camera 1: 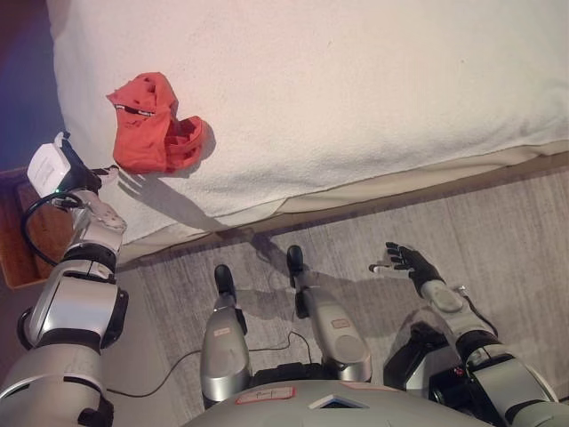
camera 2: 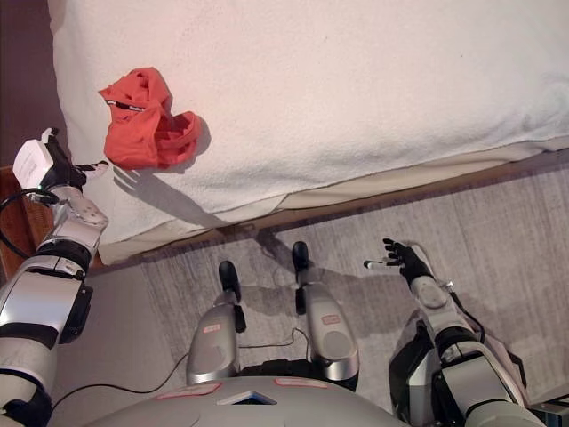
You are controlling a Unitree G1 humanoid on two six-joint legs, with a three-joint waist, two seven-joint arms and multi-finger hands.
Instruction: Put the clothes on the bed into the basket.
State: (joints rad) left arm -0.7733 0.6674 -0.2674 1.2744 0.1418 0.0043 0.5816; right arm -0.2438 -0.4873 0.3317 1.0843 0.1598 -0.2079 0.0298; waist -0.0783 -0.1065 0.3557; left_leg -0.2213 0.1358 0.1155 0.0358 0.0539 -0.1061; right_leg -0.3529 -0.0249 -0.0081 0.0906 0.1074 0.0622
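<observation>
A red-orange garment [camera 1: 151, 124] lies crumpled on the white bed [camera 1: 356, 89], near its left front corner. My left hand [camera 1: 89, 173] hovers just left of and below the garment, at the bed's edge, fingers stretched toward it and apart from it. It also shows in the right eye view [camera 2: 69, 169]. My right hand [camera 1: 407, 260] is open and empty, fingers spread, above the floor in front of the bed at the lower right. No basket is in view.
The bed's front edge [camera 1: 373, 182] runs across the view, sloping up to the right. A grey rug [camera 1: 498, 231] covers the floor before it. A brown wooden piece of furniture [camera 1: 22, 245] stands at the left edge beside the bed.
</observation>
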